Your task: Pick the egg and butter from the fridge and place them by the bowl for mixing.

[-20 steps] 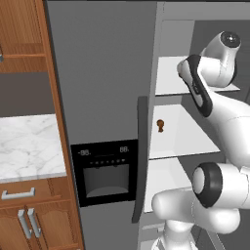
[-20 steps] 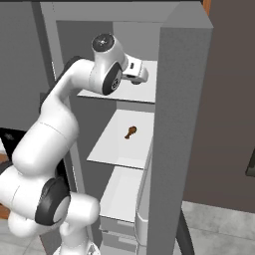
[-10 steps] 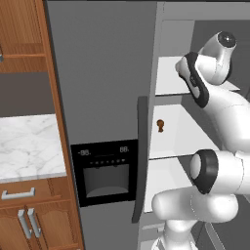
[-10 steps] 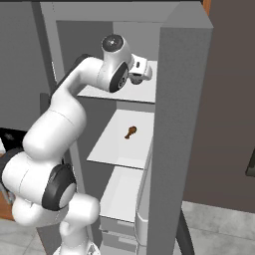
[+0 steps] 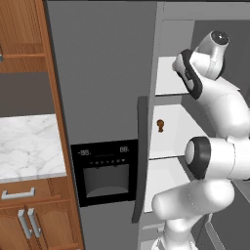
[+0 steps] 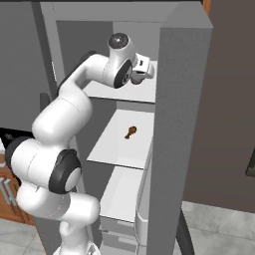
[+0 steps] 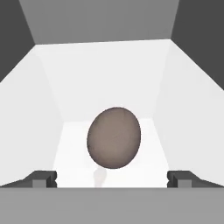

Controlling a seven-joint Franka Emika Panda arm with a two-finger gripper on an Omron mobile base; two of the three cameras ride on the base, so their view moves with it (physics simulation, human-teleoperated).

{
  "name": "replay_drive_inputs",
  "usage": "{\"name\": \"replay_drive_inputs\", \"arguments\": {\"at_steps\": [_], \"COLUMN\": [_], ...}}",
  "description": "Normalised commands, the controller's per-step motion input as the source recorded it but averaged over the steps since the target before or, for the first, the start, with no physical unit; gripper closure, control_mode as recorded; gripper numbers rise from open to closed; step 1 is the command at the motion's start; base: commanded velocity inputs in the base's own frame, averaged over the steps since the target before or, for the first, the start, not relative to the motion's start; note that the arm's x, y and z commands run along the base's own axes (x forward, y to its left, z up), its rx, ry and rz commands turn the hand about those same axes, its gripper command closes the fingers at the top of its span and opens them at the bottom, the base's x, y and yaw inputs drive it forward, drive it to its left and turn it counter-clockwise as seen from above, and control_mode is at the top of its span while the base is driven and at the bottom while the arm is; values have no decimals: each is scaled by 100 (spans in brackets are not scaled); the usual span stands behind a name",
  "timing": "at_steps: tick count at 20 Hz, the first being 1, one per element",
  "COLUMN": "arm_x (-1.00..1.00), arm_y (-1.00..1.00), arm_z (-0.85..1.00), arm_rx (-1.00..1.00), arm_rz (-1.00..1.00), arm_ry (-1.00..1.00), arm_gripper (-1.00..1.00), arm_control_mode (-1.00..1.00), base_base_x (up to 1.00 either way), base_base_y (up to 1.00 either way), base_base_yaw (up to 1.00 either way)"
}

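Note:
The egg (image 7: 114, 137), a grey-brown rounded ball, rests on the white upper shelf (image 7: 109, 87) of the fridge (image 5: 102, 73), straight ahead of my hand. My gripper (image 7: 113, 179) is open, one fingertip (image 7: 43, 178) on each side and just short of the egg, with nothing between them. From the right base view my gripper (image 6: 148, 71) reaches in over the upper shelf (image 6: 117, 92), beside the open fridge door (image 6: 182, 124). The butter and the bowl are out of view.
A small brown stalked mushroom-like item (image 6: 130, 131) (image 5: 160, 125) lies on the middle shelf. White drawers (image 6: 124, 194) sit below it. A dark handle (image 5: 141, 156) and black dispenser panel (image 5: 105, 171) are on the shut door. A marble counter (image 5: 29, 146) over wooden cabinets stands left.
My arm has reached a little further into the upper shelf. The jaws have stayed open and the mushroom-like item has not moved.

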Motion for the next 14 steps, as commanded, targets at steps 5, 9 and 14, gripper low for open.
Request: {"name": "replay_drive_inputs", "arguments": {"at_steps": [5, 9, 14], "arm_x": [23, 20, 18], "arm_y": [-3, -2, -1], "arm_z": [-9, -12, -6], "arm_rx": [0, 1, 2], "arm_rz": [1, 0, 0], "arm_ry": [4, 2, 0], "arm_gripper": [-100, -100, -100], "arm_control_mode": [-100, -100, -100], "base_base_x": [0, 0, 0], "base_base_y": [0, 0, 0], "base_base_yaw": [0, 0, 0]}}
